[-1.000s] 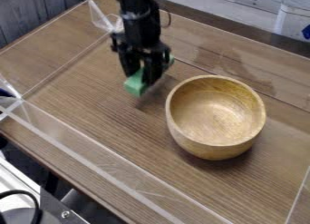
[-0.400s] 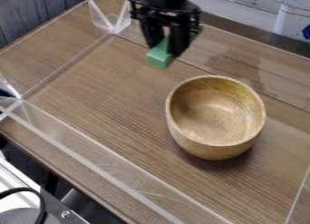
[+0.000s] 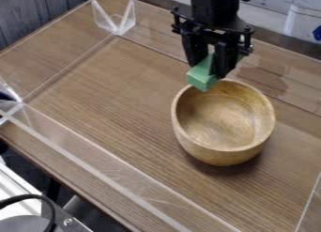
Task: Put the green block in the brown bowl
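Note:
My gripper (image 3: 208, 72) hangs from above, pointing straight down, shut on the green block (image 3: 201, 78). The block's bright green lower end sticks out below the black fingers (image 3: 223, 59). It hangs in the air just over the far left rim of the brown bowl (image 3: 223, 120). The bowl is a round light wooden one with a deep hollow, standing on the wooden table right of centre. Nothing lies inside it.
Low clear plastic walls (image 3: 75, 151) fence the wooden tabletop (image 3: 88, 85) on the left, front and back. A folded clear piece (image 3: 119, 20) stands at the far left corner. Dark gear (image 3: 32, 212) shows below the table's front edge.
The gripper has carried the green block up and to the right, from the table surface left of the bowl to a spot above the bowl's far-left rim. The bowl has not moved.

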Tool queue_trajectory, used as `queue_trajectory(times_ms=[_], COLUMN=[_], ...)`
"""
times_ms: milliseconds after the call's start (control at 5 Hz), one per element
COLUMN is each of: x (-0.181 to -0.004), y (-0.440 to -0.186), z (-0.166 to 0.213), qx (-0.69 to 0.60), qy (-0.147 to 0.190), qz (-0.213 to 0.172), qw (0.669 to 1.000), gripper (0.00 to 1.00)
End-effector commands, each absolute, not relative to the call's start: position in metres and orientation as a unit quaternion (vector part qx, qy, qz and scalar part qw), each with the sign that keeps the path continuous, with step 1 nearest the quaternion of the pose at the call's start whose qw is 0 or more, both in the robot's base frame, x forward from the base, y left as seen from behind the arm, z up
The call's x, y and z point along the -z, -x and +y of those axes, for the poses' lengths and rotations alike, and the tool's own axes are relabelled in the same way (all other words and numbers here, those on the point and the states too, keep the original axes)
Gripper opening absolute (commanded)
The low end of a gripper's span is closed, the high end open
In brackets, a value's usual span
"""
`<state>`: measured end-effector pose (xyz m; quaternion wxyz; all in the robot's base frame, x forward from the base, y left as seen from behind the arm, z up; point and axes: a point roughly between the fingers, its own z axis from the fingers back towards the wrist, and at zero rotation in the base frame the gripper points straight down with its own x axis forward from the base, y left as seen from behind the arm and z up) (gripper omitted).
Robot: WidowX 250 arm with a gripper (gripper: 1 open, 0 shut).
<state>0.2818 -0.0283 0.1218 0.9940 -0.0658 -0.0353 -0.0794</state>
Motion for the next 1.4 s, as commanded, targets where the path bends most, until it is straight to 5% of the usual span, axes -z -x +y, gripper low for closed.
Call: queue_trajectory(times_ms=[0, 1200], x=[-0.136, -0.113], y=[-0.284, -0.278], z=[-0.035, -0.054], qx=[0.089, 0.106], qy=[0.066, 0.077], qz=[-0.065, -0.038], qw=[0.992, 0.991], gripper=[0.00, 0.00])
